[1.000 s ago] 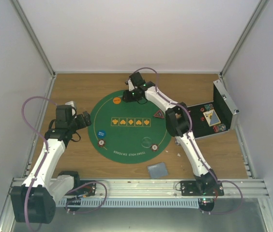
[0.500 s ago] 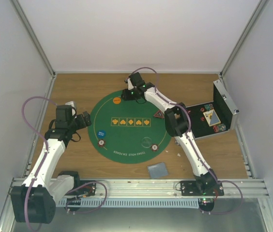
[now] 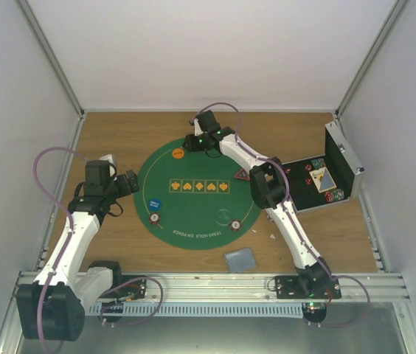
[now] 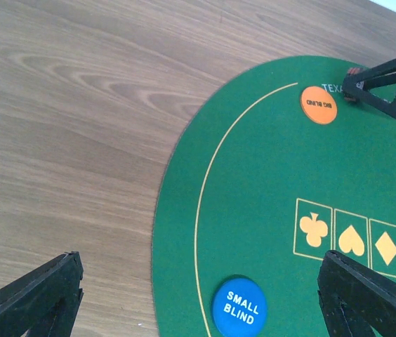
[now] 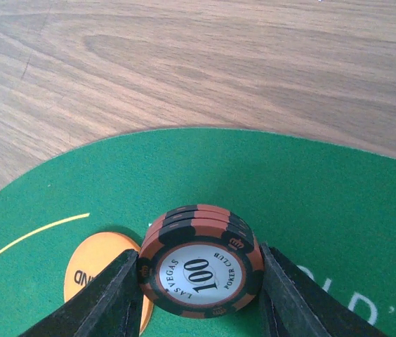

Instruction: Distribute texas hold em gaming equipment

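My right gripper (image 5: 199, 282) is shut on a stack of three red-and-black "100" poker chips (image 5: 199, 270), held edge to edge between both fingers. It hovers low over the far rim of the green mat (image 5: 310, 196), right beside the orange "big blind" disc (image 5: 94, 270). In the top view that gripper (image 3: 192, 142) sits next to the orange disc (image 3: 178, 154). My left gripper (image 4: 201, 291) is open above the mat's left edge, with the blue "small blind" disc (image 4: 239, 309) below it. A dark triangular marker (image 3: 242, 175) lies on the mat's right side.
Single chips (image 3: 153, 217) (image 3: 235, 224) lie near the mat's front edge. Grey-blue cards (image 3: 241, 259) rest on the wood in front of the mat. The open metal case (image 3: 319, 179) with more chips and cards stands at the right. Cage walls ring the table.
The right gripper has shifted slightly left along the mat's far rim, chips still held. The left arm has not moved.
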Controlling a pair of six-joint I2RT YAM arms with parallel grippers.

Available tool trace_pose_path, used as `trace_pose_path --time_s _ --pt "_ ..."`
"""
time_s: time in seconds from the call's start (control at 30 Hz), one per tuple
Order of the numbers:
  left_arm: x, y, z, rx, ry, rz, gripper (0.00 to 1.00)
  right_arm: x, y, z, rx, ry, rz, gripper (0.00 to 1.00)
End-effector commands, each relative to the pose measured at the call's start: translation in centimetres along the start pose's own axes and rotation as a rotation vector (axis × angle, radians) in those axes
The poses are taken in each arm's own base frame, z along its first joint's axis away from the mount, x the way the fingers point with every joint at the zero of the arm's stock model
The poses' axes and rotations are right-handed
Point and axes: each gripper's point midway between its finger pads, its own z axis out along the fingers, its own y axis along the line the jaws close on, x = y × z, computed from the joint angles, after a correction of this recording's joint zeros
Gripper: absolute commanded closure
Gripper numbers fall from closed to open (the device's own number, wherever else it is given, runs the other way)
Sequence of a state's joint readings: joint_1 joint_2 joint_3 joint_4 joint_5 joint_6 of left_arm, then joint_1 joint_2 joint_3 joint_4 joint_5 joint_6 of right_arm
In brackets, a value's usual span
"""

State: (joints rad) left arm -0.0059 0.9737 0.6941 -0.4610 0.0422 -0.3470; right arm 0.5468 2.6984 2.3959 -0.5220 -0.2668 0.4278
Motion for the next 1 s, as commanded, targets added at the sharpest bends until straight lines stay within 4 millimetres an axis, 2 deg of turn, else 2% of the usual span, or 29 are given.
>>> trace_pose_path --time_s 0.0,0.37,0.57,0.73,0.77,0.87,0.97 --pt "0.2 -0.1 0.3 0.005 0.002 0.013 0.07 3.5 -2.3 2.5 0.045 0.083 0.057 0.53" --pt "0.0 -0.1 0.0 0.001 -0.006 0.009 0.07 2.7 -2.2 1.8 0.056 0.065 0.047 0.28" --pt "-0.2 0.0 -0.2 -0.002 -0.015 0.003 0.07 0.4 -1.9 -0.8 0.06 0.02 0.034 0.11" --pt "-0.2 0.0 -0.5 -0.002 -0.026 -0.005 0.07 -3.0 -0.6 -5.4 0.045 -0.053 -0.007 0.04" --pt "-0.2 0.0 -0.5 -0.001 -0.028 -0.007 0.07 -4.2 0.2 -7.2 0.029 -0.08 -0.027 0.04" --pt "-0.3 0.0 -0.7 0.001 -0.035 -0.01 0.07 -5.7 2.2 -11.6 0.013 -0.117 -0.086 0.03" --pt "-0.4 0.2 -0.9 -0.011 -0.045 -0.011 0.07 -5.2 2.9 -16.8 0.043 -0.132 -0.121 0.03"
